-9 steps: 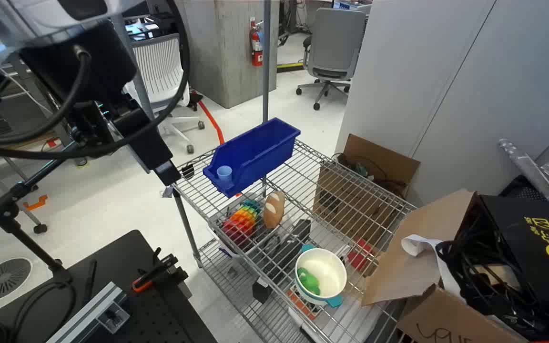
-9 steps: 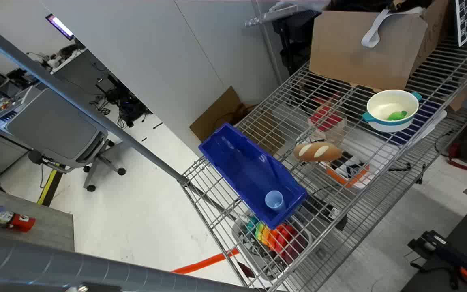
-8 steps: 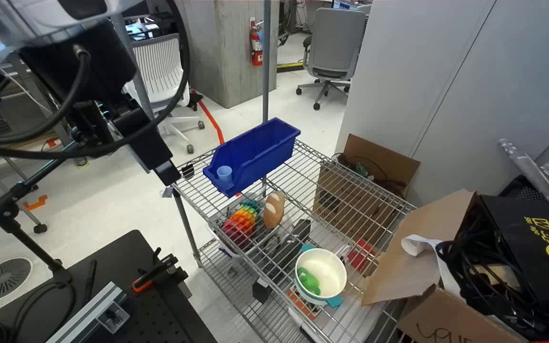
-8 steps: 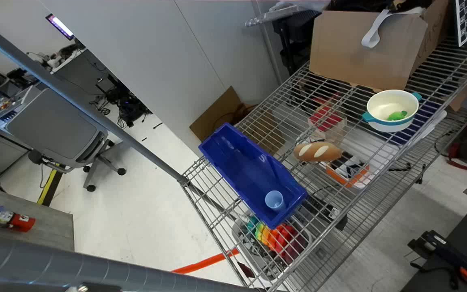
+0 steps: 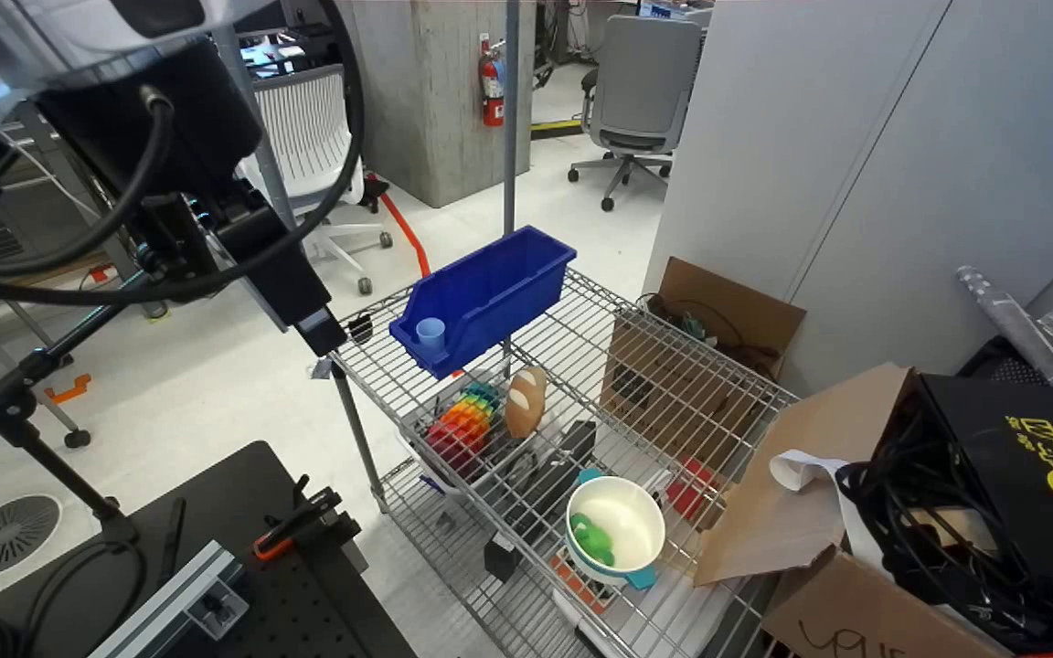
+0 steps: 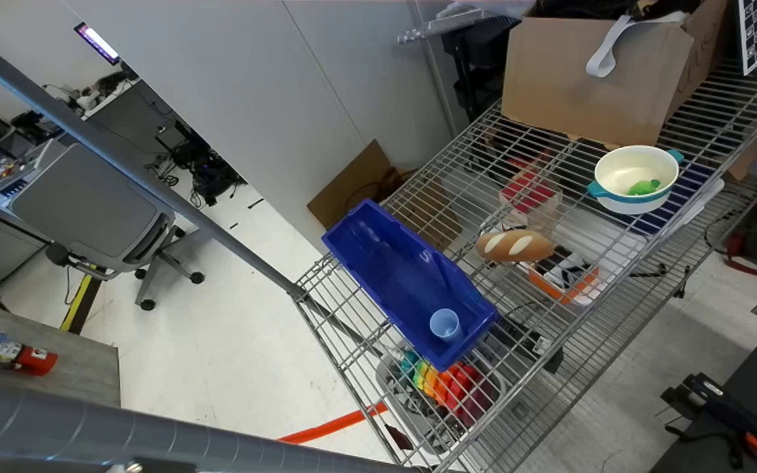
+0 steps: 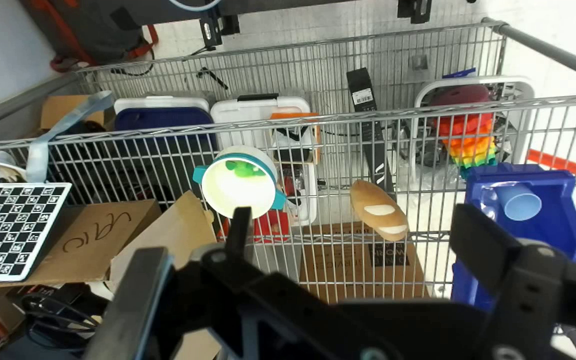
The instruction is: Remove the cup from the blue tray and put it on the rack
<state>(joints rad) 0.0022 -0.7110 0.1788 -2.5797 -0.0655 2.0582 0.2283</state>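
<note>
The light blue cup (image 5: 430, 334) stands inside the low open end of the blue tray (image 5: 513, 291). It also shows in an exterior view (image 6: 445, 324) and in the wrist view (image 7: 520, 205). The tray sits on the top tier of the wire rack (image 5: 468, 494), near a corner post. My gripper (image 7: 353, 232) is open and empty, its fingers wide apart above the rack. In the wrist view the cup and tray lie to the right, with the right finger overlapping part of the tray. In an exterior view the gripper (image 5: 321, 331) hangs left of the tray, apart from it.
A bread loaf (image 7: 380, 211) and a white-teal pot (image 7: 240, 185) with a green item inside rest on the top tier. Cardboard boxes (image 6: 589, 79) stand at the far end. Upright posts (image 5: 510, 119) rise near the tray. Bins with coloured items sit on the tier below.
</note>
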